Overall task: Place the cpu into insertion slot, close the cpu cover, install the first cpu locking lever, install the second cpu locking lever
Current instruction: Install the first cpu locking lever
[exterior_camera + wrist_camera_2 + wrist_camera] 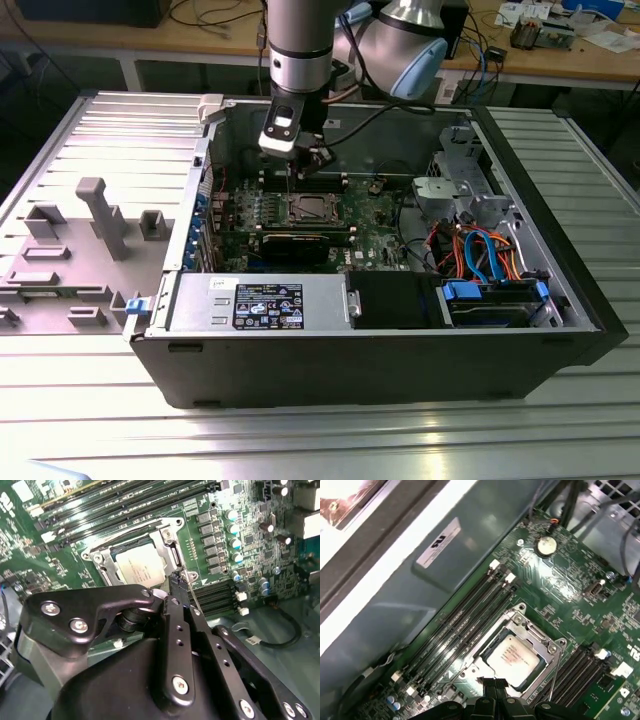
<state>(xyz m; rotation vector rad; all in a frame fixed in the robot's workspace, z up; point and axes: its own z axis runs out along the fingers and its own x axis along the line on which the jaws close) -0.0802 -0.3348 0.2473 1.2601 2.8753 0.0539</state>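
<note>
The claw [490, 682], pinched shut on nothing, hangs at the edge of the cpu cover [536, 633] — cpu [512, 655] seated beneath.

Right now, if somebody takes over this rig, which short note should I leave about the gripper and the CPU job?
Gripper: fingers shut, holding nothing, tips close to one corner of the socket.
Small square silver-grey cpu: already lying in the square metal-rimmed insertion slot.
Thin silver frame-shaped cpu cover: appears folded down around the chip.
Left: both levers. One thin wire locking lever seems unlatched; the second I cannot make out.
</note>
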